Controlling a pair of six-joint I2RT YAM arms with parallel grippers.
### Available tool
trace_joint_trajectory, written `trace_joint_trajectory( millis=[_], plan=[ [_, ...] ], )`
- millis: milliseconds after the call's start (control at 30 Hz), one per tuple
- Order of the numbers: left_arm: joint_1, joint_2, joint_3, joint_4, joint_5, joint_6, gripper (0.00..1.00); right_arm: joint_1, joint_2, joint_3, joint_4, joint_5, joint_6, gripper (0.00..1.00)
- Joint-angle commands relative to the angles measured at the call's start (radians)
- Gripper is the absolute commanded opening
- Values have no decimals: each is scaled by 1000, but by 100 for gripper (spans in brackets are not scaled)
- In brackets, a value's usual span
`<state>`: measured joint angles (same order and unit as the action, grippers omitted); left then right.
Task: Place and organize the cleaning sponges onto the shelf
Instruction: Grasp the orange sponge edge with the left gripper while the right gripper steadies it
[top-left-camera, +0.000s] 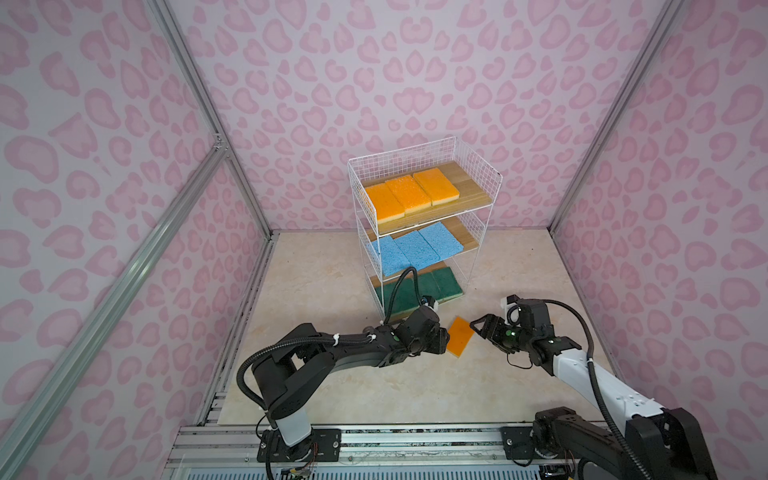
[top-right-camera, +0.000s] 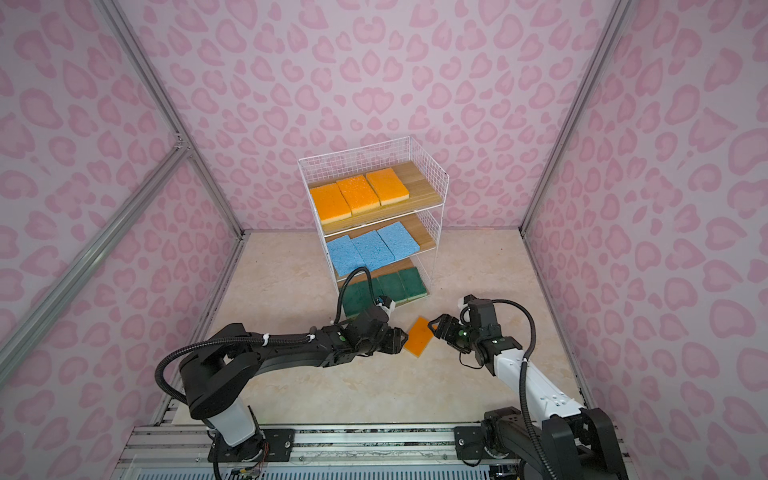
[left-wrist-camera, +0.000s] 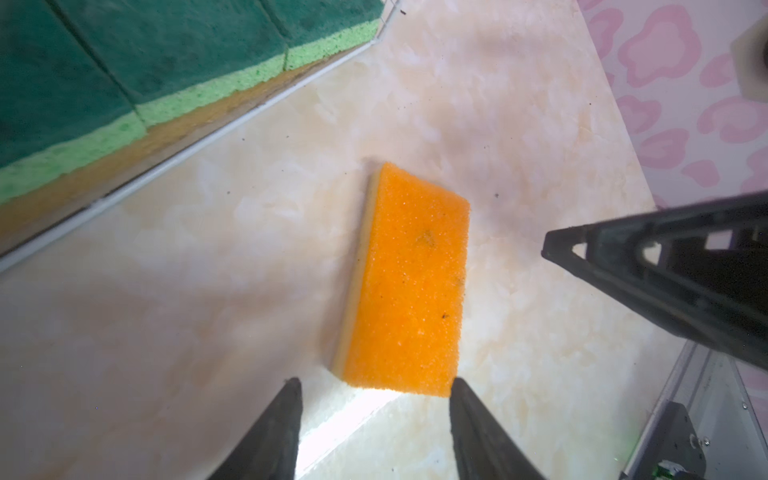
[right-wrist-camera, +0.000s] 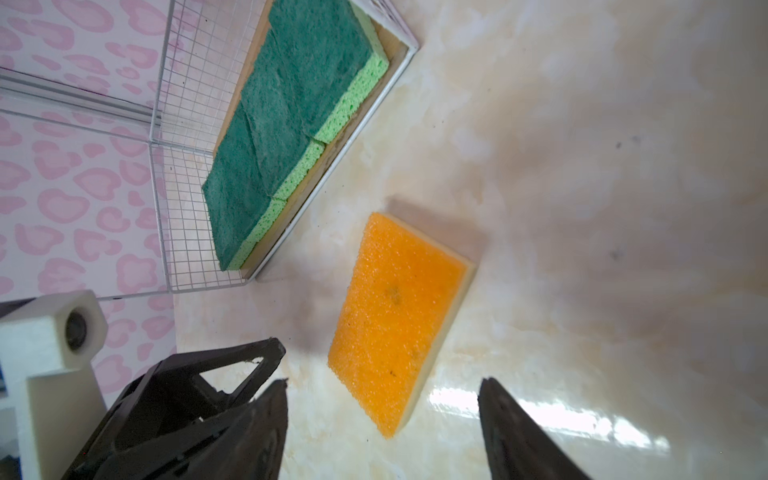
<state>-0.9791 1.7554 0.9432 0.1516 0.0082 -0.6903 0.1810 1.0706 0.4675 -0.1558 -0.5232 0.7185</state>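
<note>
A loose orange-topped sponge (top-left-camera: 460, 336) (top-right-camera: 419, 337) lies flat on the beige floor in front of the shelf (top-left-camera: 478, 166) (top-right-camera: 432, 166). My left gripper (top-left-camera: 444, 338) (left-wrist-camera: 376, 386) is open, its tips at the sponge's (left-wrist-camera: 411, 282) near short end, with nothing between them. My right gripper (top-left-camera: 476, 326) (right-wrist-camera: 382, 386) is open on the opposite side, just short of the sponge (right-wrist-camera: 399, 316). On the shelf, three orange sponges (top-left-camera: 411, 191) fill the top board, three blue ones (top-left-camera: 419, 247) the middle, and green ones (top-left-camera: 440, 282) (right-wrist-camera: 282, 124) the bottom.
Pink patterned walls (top-left-camera: 665, 208) close in the floor on three sides. A metal rail (top-left-camera: 415, 440) with both arm bases runs along the front. Bare wood (top-left-camera: 471, 185) shows to the right of the orange sponges on the top board. The left arm's cable (top-left-camera: 399, 286) arcs before the bottom tier.
</note>
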Motion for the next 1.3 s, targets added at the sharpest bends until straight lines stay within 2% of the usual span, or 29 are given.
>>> trace_joint_trajectory(
  millis=[0,167,433,633,933,1267],
  plan=[
    [2,40,27,31,51,1,58,-6,-37,-20,-40,3,-13,73],
    [-2,87,37,83,94,-20,52,-20,-96,-47,-37,14,0,73],
    [-23,146,63,75,83,-39,47,-25,-98,-43,-22,2,2,73],
    [-31,168,80,57,57,-44,26,-25,-96,-35,-32,-12,-4,73],
    [-34,128,69,51,46,-92,5,-26,-155,-47,-30,-12,-3,78],
    [-58,-13,-6,53,-53,-224,4,-22,-211,-67,-45,-21,-20,79]
  ],
)
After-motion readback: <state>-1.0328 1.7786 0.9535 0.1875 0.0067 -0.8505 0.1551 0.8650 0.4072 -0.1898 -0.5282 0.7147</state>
